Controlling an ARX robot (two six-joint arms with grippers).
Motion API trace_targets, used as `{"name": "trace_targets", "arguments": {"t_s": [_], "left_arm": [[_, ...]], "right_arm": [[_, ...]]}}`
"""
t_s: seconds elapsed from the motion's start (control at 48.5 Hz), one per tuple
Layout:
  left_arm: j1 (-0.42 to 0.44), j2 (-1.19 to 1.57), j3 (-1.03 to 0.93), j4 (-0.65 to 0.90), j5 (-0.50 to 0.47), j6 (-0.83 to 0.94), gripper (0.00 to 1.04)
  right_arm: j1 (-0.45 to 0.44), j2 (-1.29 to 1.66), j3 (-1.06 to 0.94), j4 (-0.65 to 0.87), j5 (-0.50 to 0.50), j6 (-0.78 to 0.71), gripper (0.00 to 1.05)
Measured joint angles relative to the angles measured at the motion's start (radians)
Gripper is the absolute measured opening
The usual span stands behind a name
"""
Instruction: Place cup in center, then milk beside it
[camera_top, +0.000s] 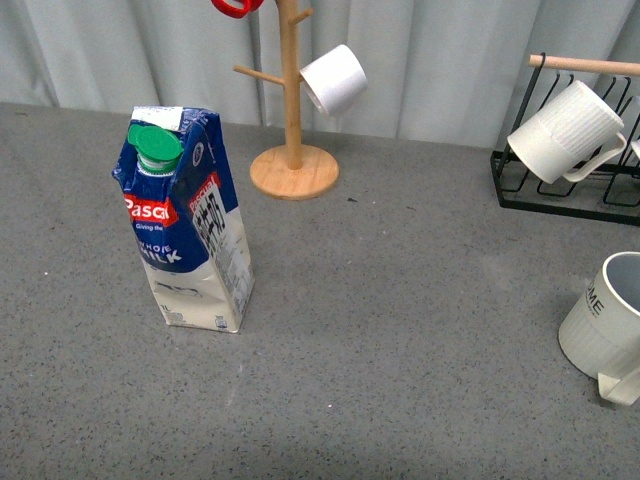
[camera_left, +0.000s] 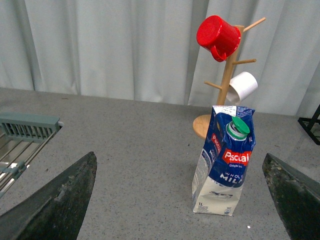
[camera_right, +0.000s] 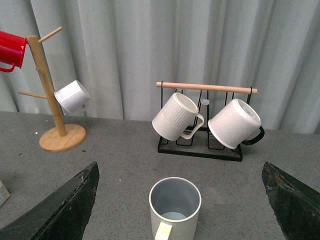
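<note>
Cup (camera_top: 603, 325) stands upright toward the right side of the grey worktop (camera_top: 400, 330), partly cut off by the front view's frame. Its ribbed cream wall carries dark lettering, and the right wrist view shows its pale grey inside with the handle turned toward that camera. Milk (camera_top: 190, 235) stands upright on the left part of the worktop, well apart from the cup. Its green cap (camera_top: 157, 147) sits on the slanted top and its lower body is somewhat dented. Near the back edge, behind the carton, a wooden mug tree (camera_top: 292, 110) holds a small white cup (camera_top: 335, 78) and a red mug (camera_left: 217, 37). Toward the back right corner a black wire rack (camera_right: 200, 150) with a wooden bar carries a finely ribbed white mug (camera_right: 175, 116) and a smooth white mug (camera_right: 234, 123) with a dark handle. The left gripper (camera_left: 179, 157) is spread wide with nothing between its fingers (camera_left: 60, 200), and the carton stands apart beyond them. The right gripper (camera_right: 180, 165) is likewise spread wide and holds nothing, the cup standing between the lines of its fingers (camera_right: 60, 210) without touching either.
</note>
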Motion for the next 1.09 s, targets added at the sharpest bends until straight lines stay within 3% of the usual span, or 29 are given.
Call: {"name": "trace_targets", "arguments": {"t_s": [1.093], "left_arm": [[0.0, 0.0, 0.0, 0.0, 0.0, 0.0, 0.98]], "right_arm": [[0.0, 0.0, 0.0, 0.0, 0.0, 0.0, 0.95]]}}
